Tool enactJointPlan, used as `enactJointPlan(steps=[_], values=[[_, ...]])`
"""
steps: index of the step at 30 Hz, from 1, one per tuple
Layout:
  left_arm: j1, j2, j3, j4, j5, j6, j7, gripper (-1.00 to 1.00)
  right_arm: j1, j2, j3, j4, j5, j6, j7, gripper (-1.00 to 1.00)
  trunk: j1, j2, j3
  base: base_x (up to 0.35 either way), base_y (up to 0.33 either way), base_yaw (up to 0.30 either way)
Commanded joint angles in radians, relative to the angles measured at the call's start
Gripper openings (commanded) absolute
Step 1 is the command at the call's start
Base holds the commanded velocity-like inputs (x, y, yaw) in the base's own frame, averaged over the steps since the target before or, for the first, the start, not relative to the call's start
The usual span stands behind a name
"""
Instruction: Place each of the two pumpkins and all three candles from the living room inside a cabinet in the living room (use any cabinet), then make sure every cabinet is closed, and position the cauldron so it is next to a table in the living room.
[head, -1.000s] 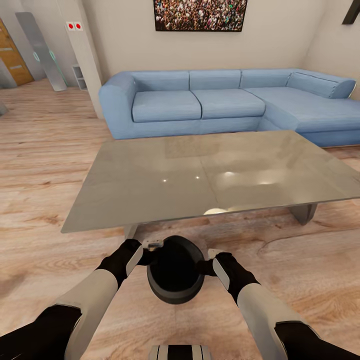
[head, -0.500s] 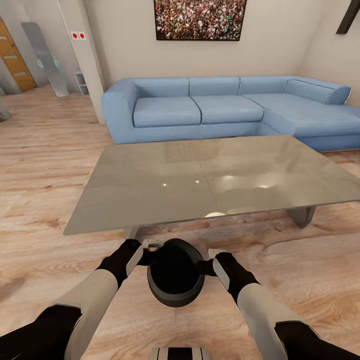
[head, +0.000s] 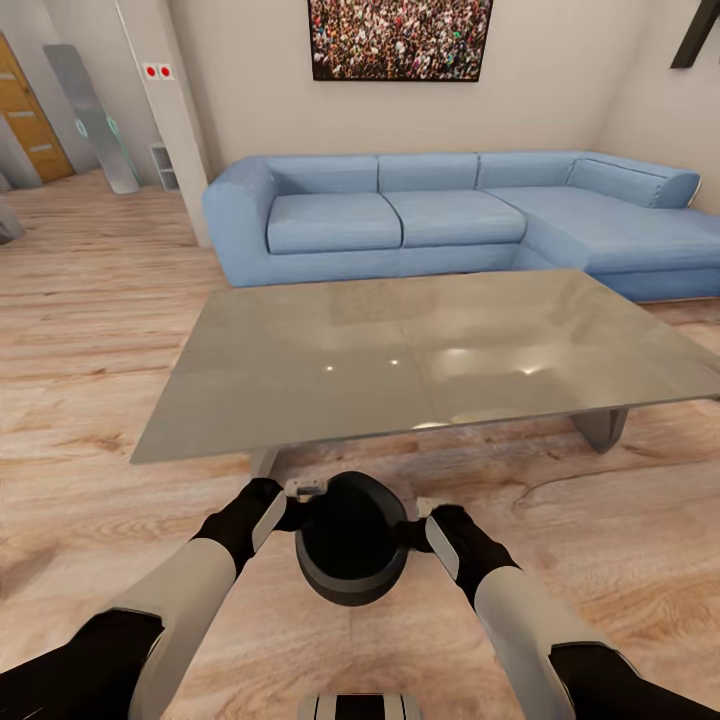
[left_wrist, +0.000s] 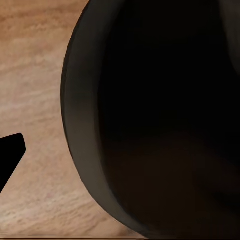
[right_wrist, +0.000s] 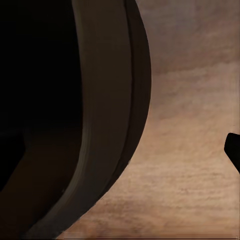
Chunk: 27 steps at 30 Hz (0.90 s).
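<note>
While we carry the cauldron (head: 350, 540) between both jaws | left (head: 300, 492), right (head: 420, 512) clamped on its rim | coffee table (head: 420, 350) just ahead | two-sided hold keeps it level.

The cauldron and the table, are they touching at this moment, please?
Apart. The head view shows bare floor between the cauldron and the table's near edge.

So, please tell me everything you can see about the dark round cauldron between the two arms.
The dark grey, round, matte cauldron has a thick rim and an empty black inside. It stands upright, mouth up, over the wooden floor, just in front of the glossy grey glass table. The left tool and right tool meet its rim on opposite sides.
</note>
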Motion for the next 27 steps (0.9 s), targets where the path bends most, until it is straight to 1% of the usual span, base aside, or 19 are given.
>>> enactJointPlan(steps=[1, 17, 27], values=[[0.0, 0.001, -0.007, -0.001, 0.009, 0.005, 0.003, 1.0, 0.0, 0.0, -0.001, -0.002, -0.01, 0.004, -0.005, 1.0, 0.0, 0.0, -0.001, -0.111, 0.0, 0.0], [0.0, 0.001, -0.006, -0.001, 0.01, 0.003, 0.007, 1.0, 0.0, 0.0, -0.002, -0.002, -0.01, 0.005, -0.005, 1.0, 0.0, 0.0, -0.001, -0.021, 0.0, 0.0], [0.0, 0.001, -0.003, 0.011, 0.007, 0.014, 0.008, 1.0, 0.0, 0.0, -0.002, -0.002, -0.01, 0.005, -0.005, 1.0, -0.005, 0.002, 0.038, 0.0, 0.0, 0.0]])
